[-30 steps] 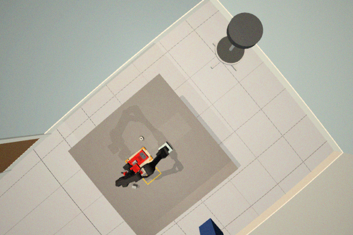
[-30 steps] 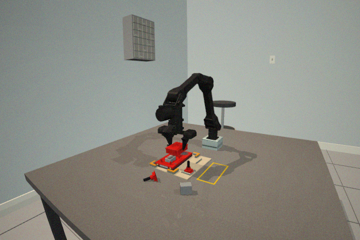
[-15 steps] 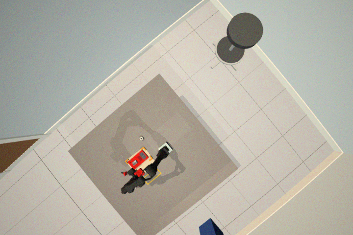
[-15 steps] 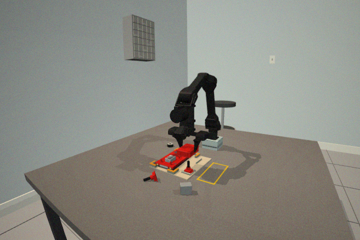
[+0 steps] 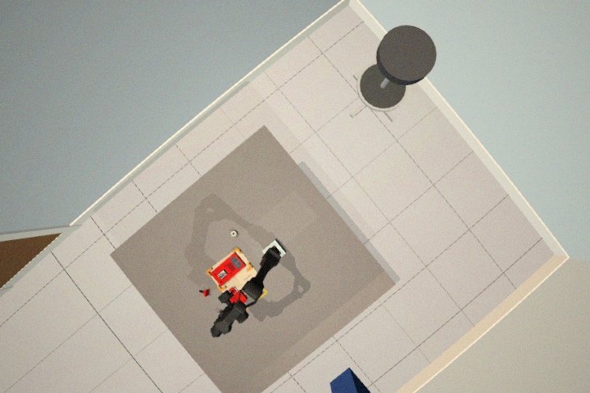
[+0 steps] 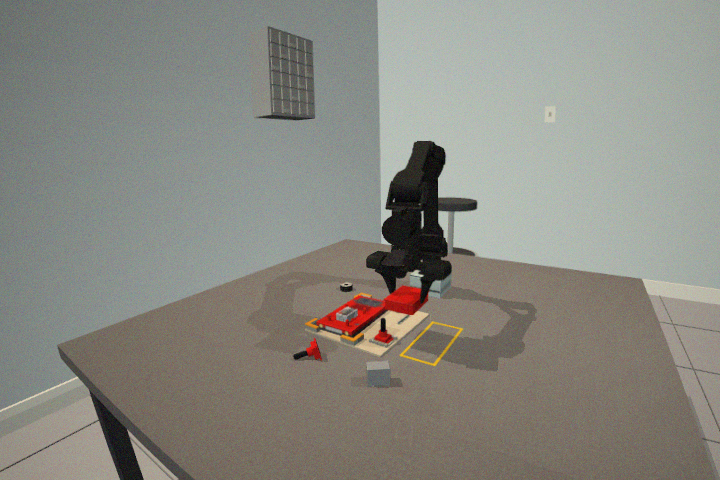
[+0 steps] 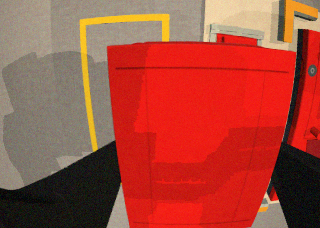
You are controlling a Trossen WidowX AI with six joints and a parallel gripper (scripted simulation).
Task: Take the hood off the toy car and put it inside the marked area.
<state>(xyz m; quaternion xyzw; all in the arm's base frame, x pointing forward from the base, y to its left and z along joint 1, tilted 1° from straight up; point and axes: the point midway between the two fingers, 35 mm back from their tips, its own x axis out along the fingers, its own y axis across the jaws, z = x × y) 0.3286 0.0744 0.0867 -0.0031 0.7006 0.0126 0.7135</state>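
The red hood [image 5: 238, 295] [image 6: 405, 301] [image 7: 200, 103] is held between the fingers of my gripper [image 6: 408, 295] [image 7: 198, 150], which is shut on it. The hood hangs above the board, beside the red toy car [image 5: 229, 268] [image 6: 366, 316] [image 7: 306, 98], and is apart from the car in the wrist view. The car, with a grey engine block [image 6: 346, 313] exposed, sits on the pale board [image 6: 410, 324]. The marked area, a yellow outline [image 6: 447, 325] [image 7: 125, 19], lies on the table beyond the board's edge. In the wrist view the hood hides part of it.
A red piece with a black handle [image 6: 382, 335] stands upright on the board. A similar red piece [image 5: 206, 292] [image 6: 314, 349] lies tipped over on the table. A grey block [image 6: 378, 374] is in front of the board. A small round black-and-white part [image 5: 233, 232] [image 6: 345, 286] lies behind the car.
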